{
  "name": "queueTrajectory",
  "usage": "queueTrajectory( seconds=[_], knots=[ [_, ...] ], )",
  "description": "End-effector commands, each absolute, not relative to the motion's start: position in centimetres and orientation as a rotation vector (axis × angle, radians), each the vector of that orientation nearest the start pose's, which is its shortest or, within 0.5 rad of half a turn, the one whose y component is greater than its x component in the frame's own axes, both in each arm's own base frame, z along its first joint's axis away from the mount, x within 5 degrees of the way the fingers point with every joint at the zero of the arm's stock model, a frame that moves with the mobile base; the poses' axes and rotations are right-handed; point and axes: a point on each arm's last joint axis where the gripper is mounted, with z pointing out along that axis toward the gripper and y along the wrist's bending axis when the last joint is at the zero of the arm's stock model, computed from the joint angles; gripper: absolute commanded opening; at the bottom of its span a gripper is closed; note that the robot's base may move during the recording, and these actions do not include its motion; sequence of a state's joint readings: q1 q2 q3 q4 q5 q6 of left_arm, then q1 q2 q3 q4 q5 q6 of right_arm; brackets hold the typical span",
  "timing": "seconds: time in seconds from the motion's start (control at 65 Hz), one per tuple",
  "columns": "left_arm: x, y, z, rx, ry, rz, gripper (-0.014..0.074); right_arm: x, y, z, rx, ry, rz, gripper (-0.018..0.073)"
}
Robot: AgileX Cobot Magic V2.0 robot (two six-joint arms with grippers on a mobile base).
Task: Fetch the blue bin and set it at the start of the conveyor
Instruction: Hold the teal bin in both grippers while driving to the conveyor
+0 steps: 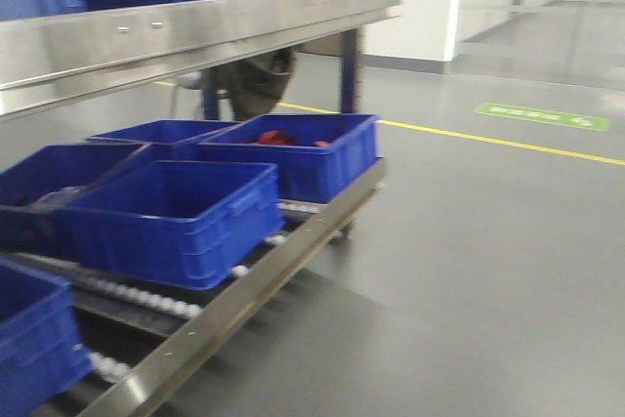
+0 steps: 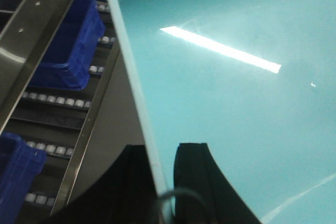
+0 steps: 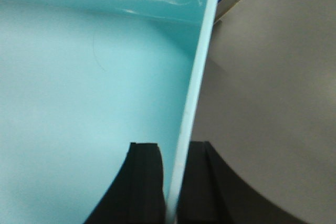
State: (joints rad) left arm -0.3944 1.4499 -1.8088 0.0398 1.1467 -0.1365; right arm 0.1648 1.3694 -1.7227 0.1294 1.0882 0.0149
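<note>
Grey factory floor with yellow line; steel roller rack at left carries dark blue crates. Clear of the rack's outer edge, the blue bin hangs between both arms. Jaws of left gripper nearly closed, pinching one thin wall. Jaws of right gripper likewise clamp the opposite wall.

- the blue bin is cut off by the edges of both wrist views; only smooth wall and a strip of rim show.
- the green floor sign has lettering too blurred to read.
- the red item in the far crate is half hidden behind its wall.
</note>
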Motion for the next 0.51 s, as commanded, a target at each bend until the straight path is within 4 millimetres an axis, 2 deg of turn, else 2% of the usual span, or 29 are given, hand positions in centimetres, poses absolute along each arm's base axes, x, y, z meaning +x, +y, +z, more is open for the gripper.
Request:
queueTrajectory(
  seconds=[0.0, 0.492],
  knots=[
    [26.36, -11.17, 48.75, 0.318, 2.197, -0.270, -0.0111, 26.23, 5.33, 48.77, -0.184, 2.166, 0.242, -0.0152],
    [26.36, -11.17, 48.75, 0.318, 2.197, -0.270, -0.0111, 26.23, 5.33, 48.77, -0.184, 2.166, 0.242, -0.0152]
  ],
)
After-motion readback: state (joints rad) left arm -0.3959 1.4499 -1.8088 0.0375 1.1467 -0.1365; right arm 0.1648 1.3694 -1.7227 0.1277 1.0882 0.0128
